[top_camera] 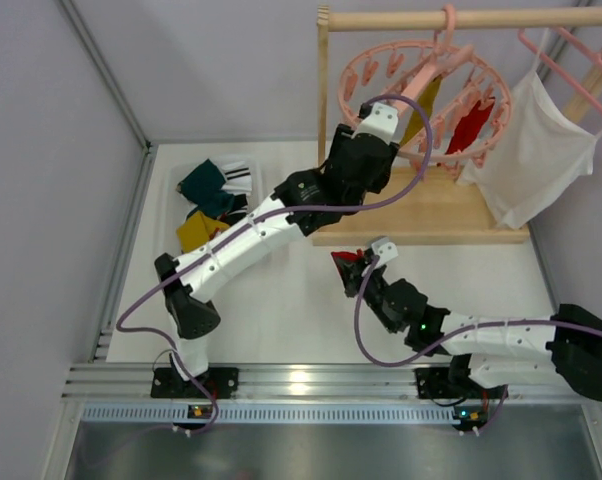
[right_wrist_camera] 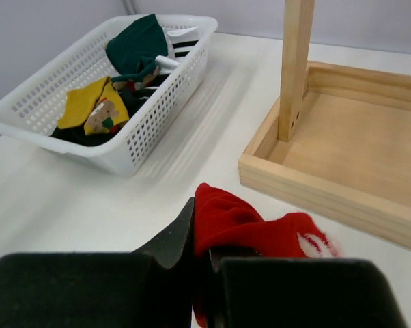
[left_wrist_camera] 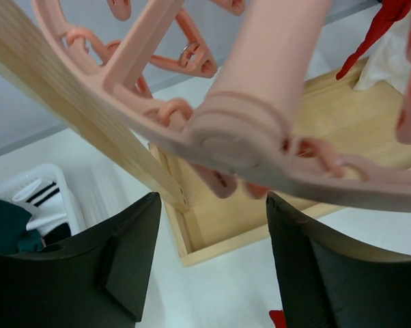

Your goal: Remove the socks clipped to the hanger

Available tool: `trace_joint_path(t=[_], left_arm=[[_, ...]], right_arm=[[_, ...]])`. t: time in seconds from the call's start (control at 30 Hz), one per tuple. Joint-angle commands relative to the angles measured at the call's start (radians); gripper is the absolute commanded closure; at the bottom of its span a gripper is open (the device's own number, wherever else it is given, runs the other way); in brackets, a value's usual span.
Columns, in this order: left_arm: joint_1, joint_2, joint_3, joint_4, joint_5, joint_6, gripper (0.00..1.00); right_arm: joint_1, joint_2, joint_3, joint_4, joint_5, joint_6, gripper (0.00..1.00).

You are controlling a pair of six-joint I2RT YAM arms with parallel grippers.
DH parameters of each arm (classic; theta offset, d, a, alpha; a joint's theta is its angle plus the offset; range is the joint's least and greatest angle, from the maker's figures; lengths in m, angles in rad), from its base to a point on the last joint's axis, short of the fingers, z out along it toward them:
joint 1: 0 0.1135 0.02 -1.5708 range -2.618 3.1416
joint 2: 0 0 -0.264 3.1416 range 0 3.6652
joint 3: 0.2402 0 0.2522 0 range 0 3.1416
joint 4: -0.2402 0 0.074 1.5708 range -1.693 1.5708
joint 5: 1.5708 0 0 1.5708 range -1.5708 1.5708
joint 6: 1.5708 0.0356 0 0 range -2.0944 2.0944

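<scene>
Upper right: round pink plastic clip hanger [top_camera: 353, 98] carries a mustard fabric sock [top_camera: 422, 100] and a clipped red sock [top_camera: 471, 126]. Left gripper [left_wrist_camera: 212, 225], jaws spread, sits under its ring, probably having just let go of it. Right gripper [right_wrist_camera: 204, 256] pinches a loose red sock [right_wrist_camera: 246, 222], probably due next for the white plastic basket [right_wrist_camera: 158, 130].

Pink round hanger [top_camera: 428, 72] is up high, mustard sock [top_camera: 422, 108] and red sock [top_camera: 471, 126] clipped on it. A second red sock [right_wrist_camera: 250, 225] is pinched in my right gripper [right_wrist_camera: 201, 240].

A white desk [top_camera: 281, 320] is enclosed by plain pale grey walls [top_camera: 41, 150] at its left and far edges. An aluminium rail [top_camera: 361, 378], marked by a bright glare, is mounted along the near edge, and a wooden rack [top_camera: 431, 215] is set toward the far right corner.
</scene>
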Motion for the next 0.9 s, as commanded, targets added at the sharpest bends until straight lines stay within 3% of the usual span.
trace_joint_path(t=[0.0,0.1,0.13,0.27,0.37,0.53,0.7,0.87], left_arm=[[0.016,-0.157,-0.071,0.041,-0.008,-0.063,0.32],[0.017,-0.260,-0.168,0.040,-0.060,-0.079,0.16],[0.017,-0.289,-0.197,0.037,-0.085,-0.085,0.02],[0.043,-0.499,-0.430,0.031,-0.226,-0.158,0.02],[0.126,-0.688,-0.602,-0.058,-0.208,-0.260,0.02],[0.433,-0.909,-0.743,-0.155,-0.079,-0.306,0.02],[0.490,-0.988,-0.814,-0.192,-0.105,-0.295,0.02],[0.490,-1.084,-0.872,-0.189,-0.171,-0.291,0.02]], right_arm=[[0.021,-0.089,-0.036,-0.030,-0.045,0.067,1.00],[0.015,-0.115,-0.051,-0.081,-0.044,0.066,1.00],[0.007,-0.117,-0.038,-0.095,-0.051,0.064,1.00],[-0.071,-0.062,0.040,-0.158,-0.227,0.066,1.00],[-0.116,0.036,0.187,-0.220,-0.338,0.035,1.00],[-0.149,0.293,0.421,-0.239,-0.533,0.001,1.00],[-0.156,0.647,0.854,-0.326,-0.732,-0.019,1.00],[-0.156,0.963,1.355,-0.515,-0.828,-0.060,0.96]])
